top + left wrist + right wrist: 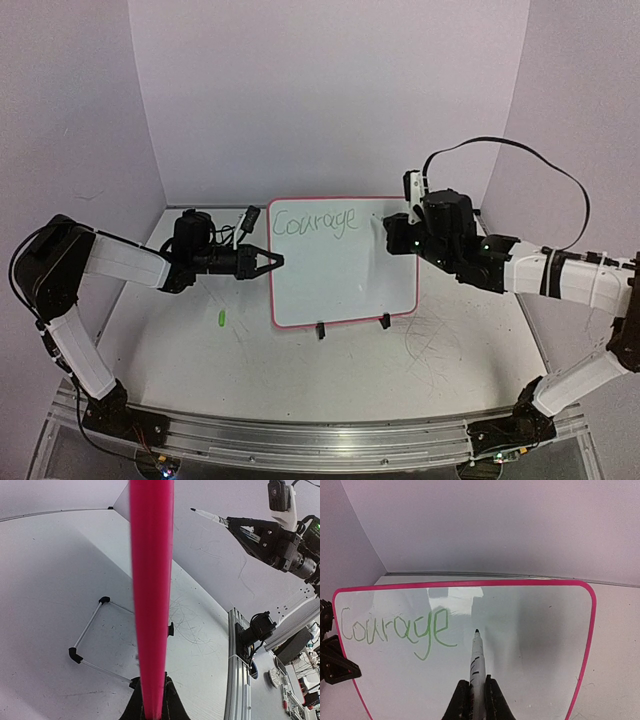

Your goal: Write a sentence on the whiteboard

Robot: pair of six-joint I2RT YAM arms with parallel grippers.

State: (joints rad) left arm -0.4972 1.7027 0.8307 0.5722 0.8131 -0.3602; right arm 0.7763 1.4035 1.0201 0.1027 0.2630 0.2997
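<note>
The whiteboard, white with a pink rim, stands tilted at the table's middle. One green word of the sentence, "Courage", runs along its top left. My left gripper is shut on the board's left rim, which shows edge-on between the jaws of the left gripper. My right gripper is shut on a white marker. The marker's dark tip points at the bare whiteboard just right of the "e" of the sentence. From the left wrist, the marker stands slightly off the board.
A small green cap lies on the table left of the board. Grey scribbles mark the tabletop at the front right. Two black clip feet and a wire stand hold the board up. White walls close in the back and sides.
</note>
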